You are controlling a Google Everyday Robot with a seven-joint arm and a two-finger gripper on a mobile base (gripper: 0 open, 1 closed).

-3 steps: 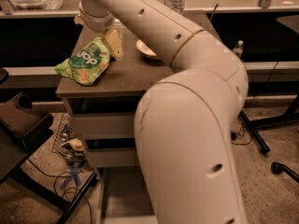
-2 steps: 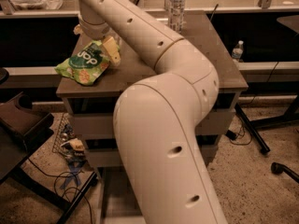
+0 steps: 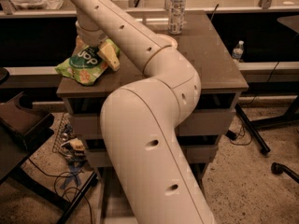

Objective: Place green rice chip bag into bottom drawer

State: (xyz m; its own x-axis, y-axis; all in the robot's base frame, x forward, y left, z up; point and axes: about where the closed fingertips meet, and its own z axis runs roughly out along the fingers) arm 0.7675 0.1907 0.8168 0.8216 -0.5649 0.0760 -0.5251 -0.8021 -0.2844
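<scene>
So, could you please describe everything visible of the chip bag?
The chip bag looks like crinkly light-green plastic, with white letters on a dark green round patch and orange chip pictures. It lies crumpled on the cabinet top near its front left corner. The gripper sits over its upper end, hiding that part.

We see a dark brown surface (image 3: 212, 55), the top of a grey cabinet. The bag (image 3: 83, 63) lies at its front left corner, crumpled, its edge reaching the surface's left rim. The claw (image 3: 97, 52) sits down on the bag's upper right part. A bottle (image 3: 176, 6) stands upright near the back edge. Between them we make out a sliver of a bowl (image 3: 171, 40), mostly hidden behind the arm.
</scene>
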